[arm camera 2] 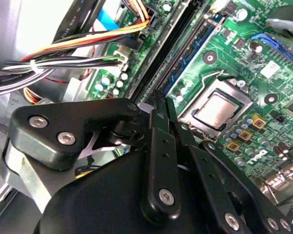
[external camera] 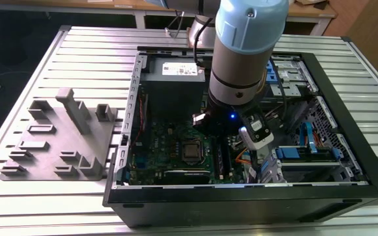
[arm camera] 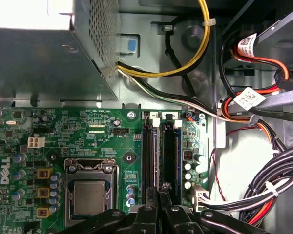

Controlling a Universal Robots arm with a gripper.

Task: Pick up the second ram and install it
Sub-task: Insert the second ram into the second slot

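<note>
Crowding the foreground of both wrist views with black linkage, and showing the gripper [arm camera 2: 157, 99] with jaws drawn narrow, all but touching, tips aiming at the near end of the two long black memory slots [arm camera: 147, 156]. Lining up along the slots rather than across them, seemingly because a flat stick has to be going in edge-on and straight down. Placing the second ram, as a judgement only, right at those tips: either pinched between the jaws or standing in a slot beneath them. Not managing to tell its thin dark edge from the black slots, so leaving that open. Noting the processor socket [arm camera: 90, 195] just beside the slots on the green motherboard [arm camera: 112, 141], and the grey power supply [arm camera: 44, 63] beyond the board's edge. Seeing tied cable bundles [arm camera: 283, 168] swinging away on the slots' other side, probably bound to be leaving the way down free. Finding, in the exterior view, the arm [external camera: 245, 54] hanging from above into the computer case [external camera: 241, 194], itself lying open face up, presumably for allowing just that approach. Spotting the grey holder block [external camera: 64, 142] on the worktop [external camera: 18, 73] just beside the case, at the exterior view's left, likely for staging parts within easy reach.
</note>
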